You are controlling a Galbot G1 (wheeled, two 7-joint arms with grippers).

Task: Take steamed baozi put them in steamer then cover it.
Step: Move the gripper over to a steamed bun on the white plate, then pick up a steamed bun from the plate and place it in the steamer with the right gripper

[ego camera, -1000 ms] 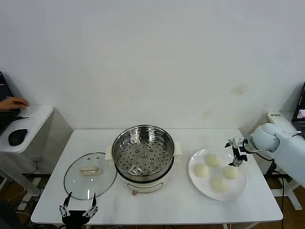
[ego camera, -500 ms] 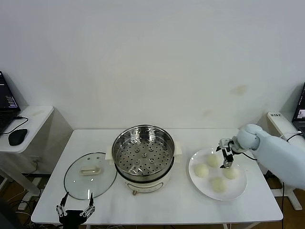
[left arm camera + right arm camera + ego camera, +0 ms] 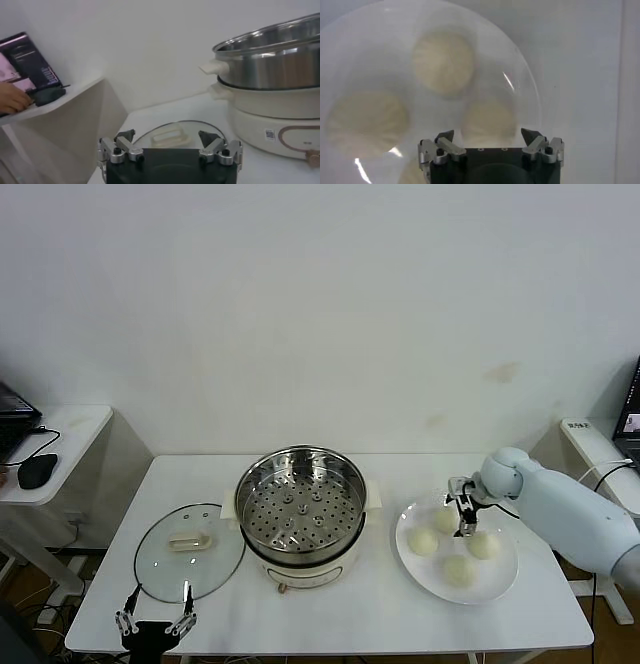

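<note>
From the head view, I had my right gripper [image 3: 463, 515] down over the plate [image 3: 500, 579] at the right of the table [image 3: 380, 624], its tips among the buns [image 3: 458, 569]. All four buns lay on that plate; the gripper stood just beside the rear bun, between it and the bun to its right, and I could not tell from there whether it touched either. The steamer [image 3: 301, 514] sat at the middle of the table with its perforated tray bare. The lid [image 3: 189, 551] lay flat on the table, just left of the steamer. My left gripper [image 3: 156, 624] waited at the near left edge of the table, in front of the lid, fingers spread and empty.

From the left wrist, I saw that gripper's [image 3: 170, 150] two fingers standing wide apart with nothing between them, the lid [image 3: 172, 134] lying beyond them and the steamer [image 3: 270, 80] wall rising to one side.

From the right wrist, my gripper [image 3: 491, 146] hung close over the plate [image 3: 525, 90], fingers apart, one bun [image 3: 487, 117] sitting just past the gap between them. Two more buns lay farther off, and the edge of a fourth showed beside the gripper body. The fingers had not pinched anything; no bun was held.

So I judged the job barely begun: no bun in the steamer, none lifted. All four remained to be carried across, and then the lid had to go on.
</note>
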